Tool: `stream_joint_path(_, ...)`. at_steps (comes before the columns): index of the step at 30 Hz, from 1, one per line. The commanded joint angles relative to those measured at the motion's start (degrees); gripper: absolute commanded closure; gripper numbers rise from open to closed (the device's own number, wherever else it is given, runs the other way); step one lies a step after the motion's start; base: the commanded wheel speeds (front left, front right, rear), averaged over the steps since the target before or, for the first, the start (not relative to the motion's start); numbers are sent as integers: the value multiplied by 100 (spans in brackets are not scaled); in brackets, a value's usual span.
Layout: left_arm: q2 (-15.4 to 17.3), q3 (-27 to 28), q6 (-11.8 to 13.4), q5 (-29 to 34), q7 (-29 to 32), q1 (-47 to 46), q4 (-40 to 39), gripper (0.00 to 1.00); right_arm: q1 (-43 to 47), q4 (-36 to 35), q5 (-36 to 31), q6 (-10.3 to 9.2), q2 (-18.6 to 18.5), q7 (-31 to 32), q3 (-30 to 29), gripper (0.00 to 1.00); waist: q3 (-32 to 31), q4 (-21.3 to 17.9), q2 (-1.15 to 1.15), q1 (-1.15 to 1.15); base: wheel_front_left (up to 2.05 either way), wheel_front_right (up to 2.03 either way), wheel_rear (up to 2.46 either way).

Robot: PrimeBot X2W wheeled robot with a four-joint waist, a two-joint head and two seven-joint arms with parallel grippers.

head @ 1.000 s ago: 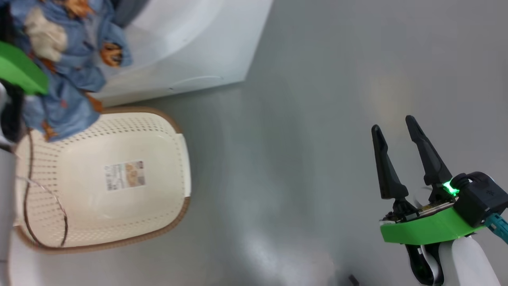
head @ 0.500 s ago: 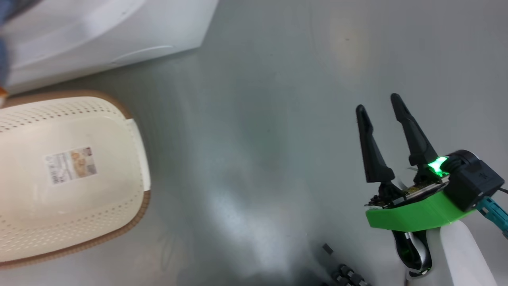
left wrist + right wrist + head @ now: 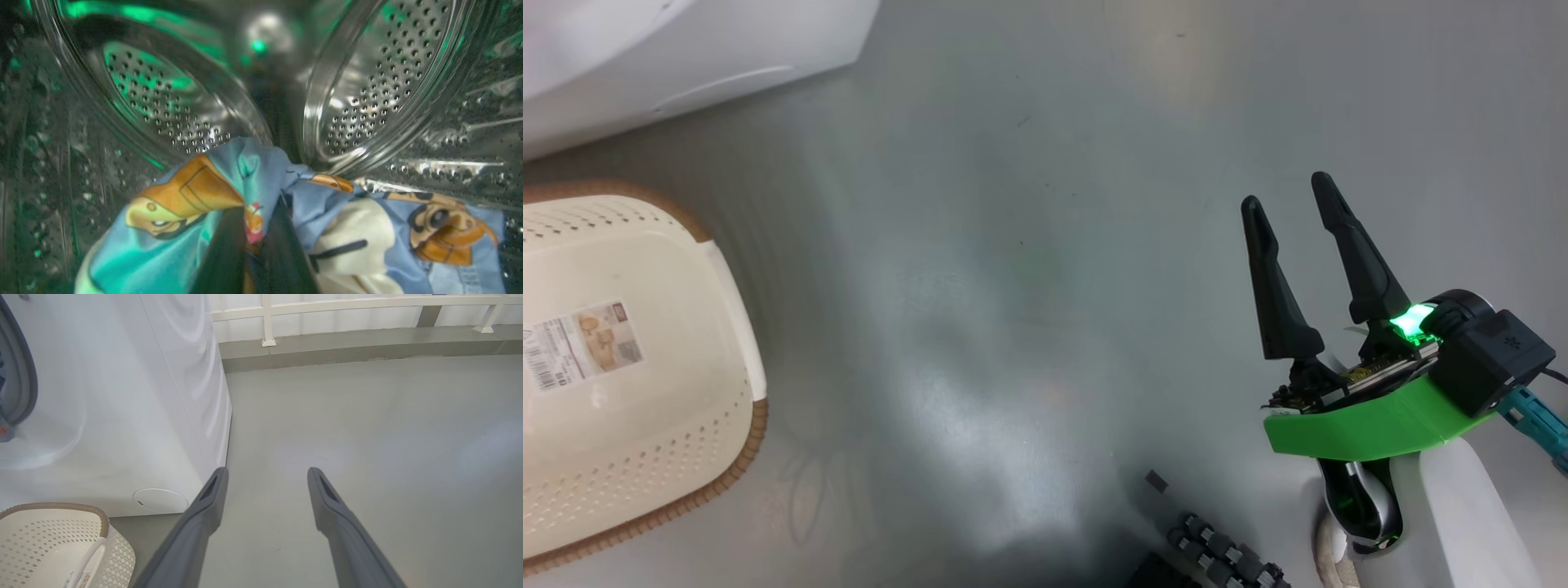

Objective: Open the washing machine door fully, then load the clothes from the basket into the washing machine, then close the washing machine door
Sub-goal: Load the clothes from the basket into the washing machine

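It looked like a bare laundry test space: a white washing machine [image 3: 122, 396] on glossy grey floor [image 3: 367, 437], white railing [image 3: 347, 304] behind

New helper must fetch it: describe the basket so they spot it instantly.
Find the big white washing machine. On the grey floor before it sits the basket. Only it is cream, perforated and brown-rimmed, with a sticker on its bottom.

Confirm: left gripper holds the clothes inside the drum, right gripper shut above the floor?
Wrong on the right gripper: it stands wide open, as the head view shows. The left gripper does hold the clothes inside the drum.
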Motion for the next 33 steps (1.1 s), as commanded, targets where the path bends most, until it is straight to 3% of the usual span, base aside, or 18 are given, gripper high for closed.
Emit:
stream_joint_path(1,313,115,46,66,-96,-130,-192,100,56,-107,45,35,-14,-67,126,0,41,-26,0,-1,0,0,0)
stream_joint_path(6,271,57,86,276,-918,-488,-162,100,0,-121,65,35,-13,-68,157,0,106,-7,0,-1,0,0,0)
stream_joint_path(12,252,-10,-45,390,-1786,-916,33,100,-34,-128,70,35,-12,-68,199,0,131,12,0,-1,0,0,0)
stream_joint_path(23,53,-2,-206,-5,-1520,-724,881,100,-1,-135,45,35,-12,-68,192,0,82,117,0,-1,0,0,0)
stream_joint_path(33,-71,-65,-499,-478,-402,-447,1385,100,35,-140,32,35,-12,-68,203,0,5,192,0,-1,0,0,0)
